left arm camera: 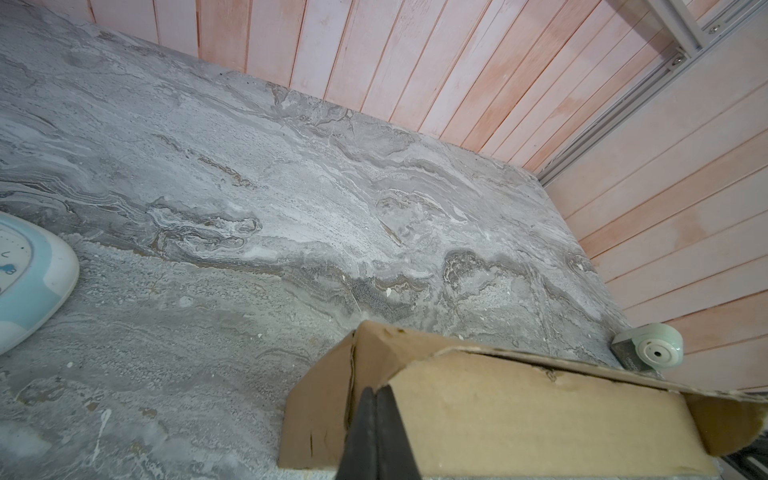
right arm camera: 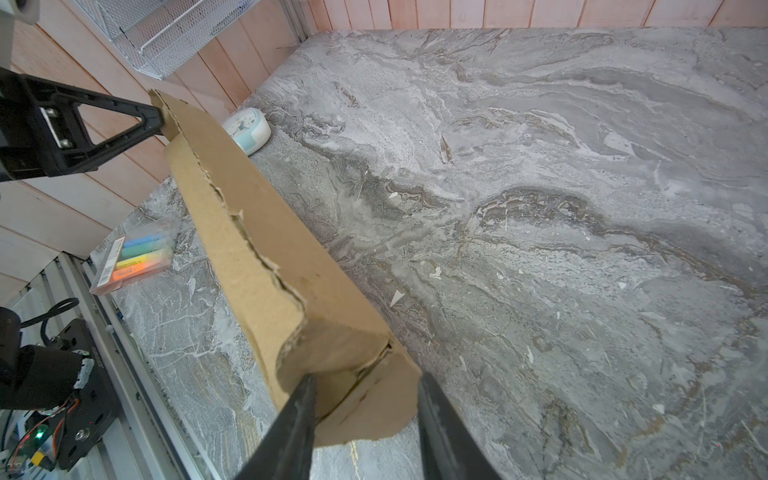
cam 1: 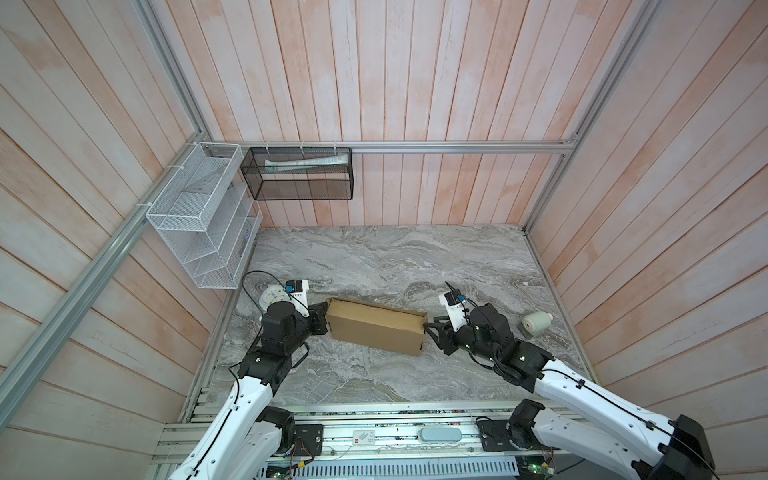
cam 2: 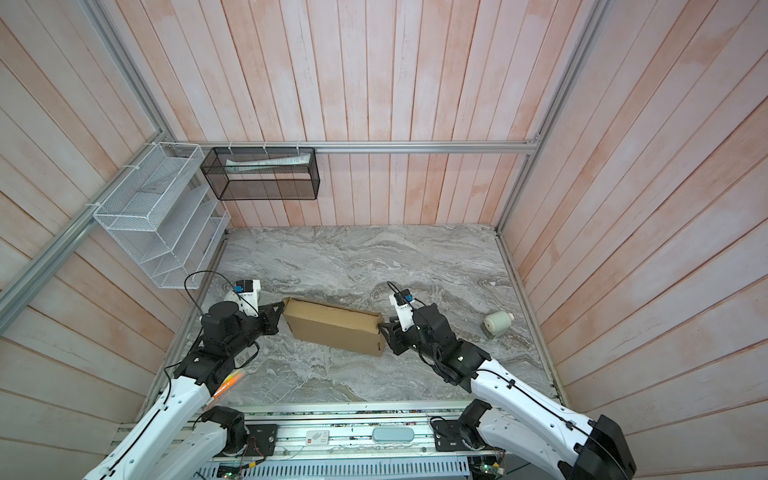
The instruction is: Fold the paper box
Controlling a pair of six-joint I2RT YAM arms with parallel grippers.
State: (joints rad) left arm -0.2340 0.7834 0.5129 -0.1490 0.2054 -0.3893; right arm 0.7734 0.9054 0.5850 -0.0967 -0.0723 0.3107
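Note:
The paper box (cam 1: 376, 326) (cam 2: 332, 328) is brown cardboard and is held in the air above the middle of the marble table, slanting slightly. My left gripper (cam 1: 325, 316) (cam 2: 281, 308) is at its left end, shut. In the left wrist view the two fingers (left arm camera: 376, 390) are pressed together against the box's end (left arm camera: 519, 407), with its thin cardboard edge between them. My right gripper (cam 1: 430, 331) (cam 2: 384, 332) straddles the right end. In the right wrist view its jaws (right arm camera: 365, 399) stand either side of the box's end flap (right arm camera: 357, 374) and touch it.
A pale blue clock (cam 1: 272, 296) (left arm camera: 25, 282) (right arm camera: 247, 129) lies behind my left gripper. A white roll (cam 1: 536, 323) (left arm camera: 650, 347) sits at the right wall. A pack of highlighters (right arm camera: 133, 257) lies near the front left edge. A white wire rack (cam 1: 199, 216) and a black mesh basket (cam 1: 297, 174) hang on the walls.

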